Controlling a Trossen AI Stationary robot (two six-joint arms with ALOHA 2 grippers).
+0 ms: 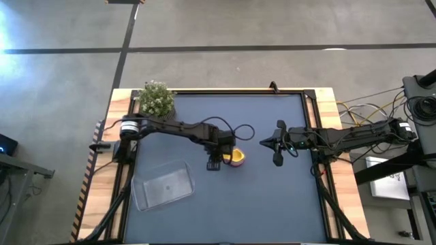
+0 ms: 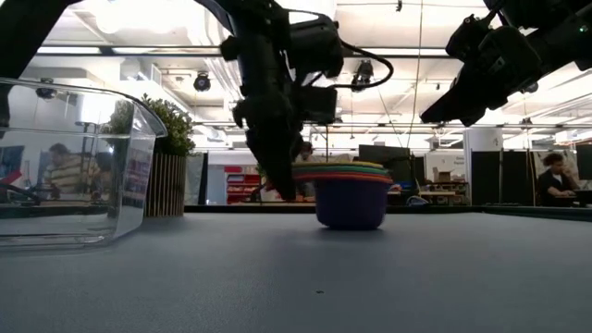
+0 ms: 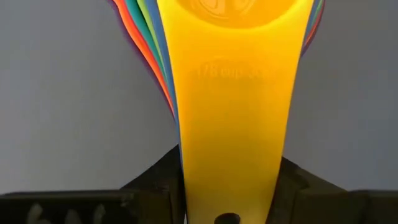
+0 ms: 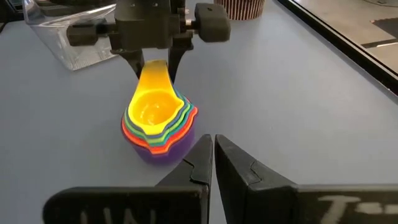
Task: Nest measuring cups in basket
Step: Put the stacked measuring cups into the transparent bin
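Taking the stack of measuring cups point(image 1: 236, 157) as the landmark and going left to right, the potted plant point(image 1: 156, 99) stands at the far corner of the counter point(image 1: 272, 204), well to the stack's left. The basket point(image 1: 162, 184) lies nearer the front, left of the stack and well apart from it, clear and with nothing visible in it.

The left gripper point(image 1: 214, 164) sits just left of the stack. In the left wrist view the yellow handle point(image 3: 231, 124) of the top cup runs straight back between that gripper's two dark fingers point(image 3: 155, 177). The right wrist view shows the same: the fingers stand on either side of the handle, closed in on it, so the gripper appears to have hold of it. The jaws are only partly open, about as wide as the handle. The cups are already nested, yellow on top and purple at the bottom, and rest on the counter in the low view.

The handles' long axis points from the stack toward the left gripper and the basket beyond. That is the relation the coming move turns on: the stack probably has to be lifted by its handles and carried left to the basket. The left arm is plainly the nearer one. Nothing stands between stack and basket.

Right of the stack, the right gripper point(image 1: 276, 143) hangs above the counter, near the stack but not touching it, fingers pressed together and holding nothing.
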